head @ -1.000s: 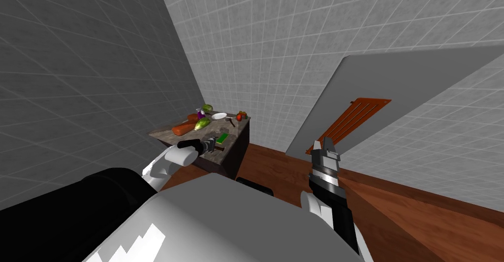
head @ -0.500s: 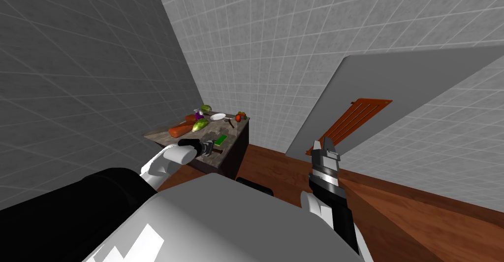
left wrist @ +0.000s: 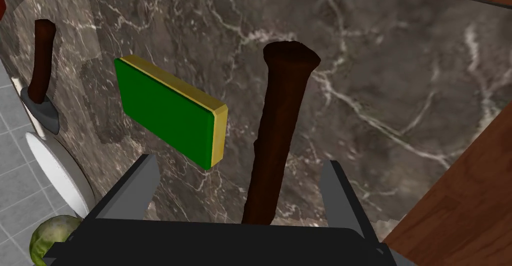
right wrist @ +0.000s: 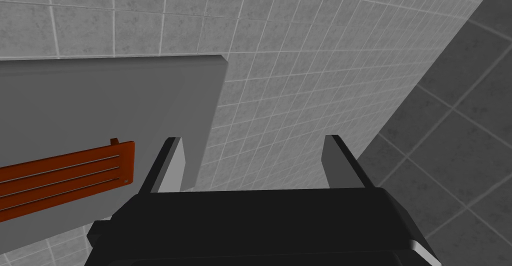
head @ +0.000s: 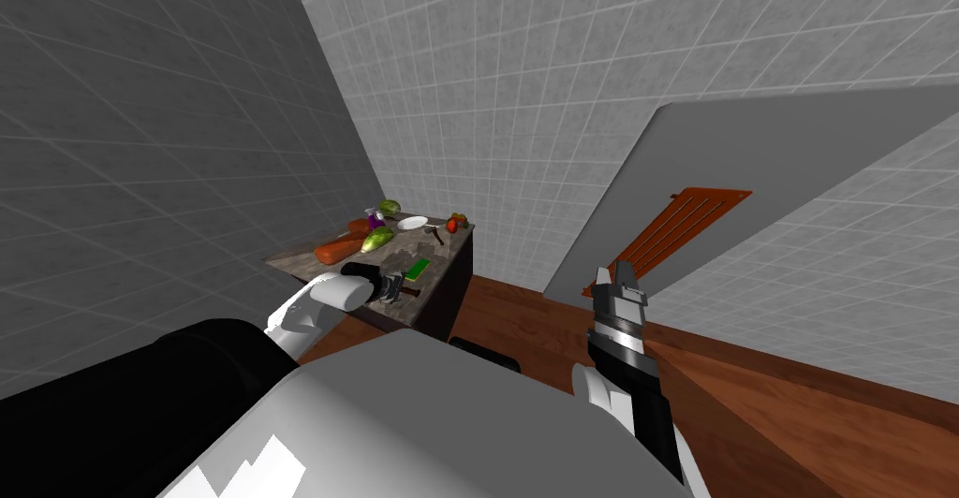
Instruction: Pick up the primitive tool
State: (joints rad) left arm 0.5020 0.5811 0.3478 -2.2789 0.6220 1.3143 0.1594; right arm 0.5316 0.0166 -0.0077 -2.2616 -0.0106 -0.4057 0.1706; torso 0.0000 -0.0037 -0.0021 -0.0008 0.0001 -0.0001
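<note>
You have two brown-handled tools on the veined stone table point(left wrist: 400, 68). The rough, knobbly handle point(left wrist: 280, 128) of one lies between your left gripper point(left wrist: 240, 161), whose fingers are spread and clear of it. The grey-headed tool point(left wrist: 40, 78) lies beyond one flat green sponge point(left wrist: 165, 110) with a yellow edge. Since a second ago your head camera has swung slightly. Your right gripper point(right wrist: 252, 140) is released.

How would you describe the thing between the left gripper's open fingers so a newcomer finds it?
On the dark marbled tabletop in the tiled corner, beside the green block with a yellow edge, a dark brown wooden handle lies between the open fingers of the left gripper. The other dark handle, by the white plate, shows a grey head; this one shows none.
</note>
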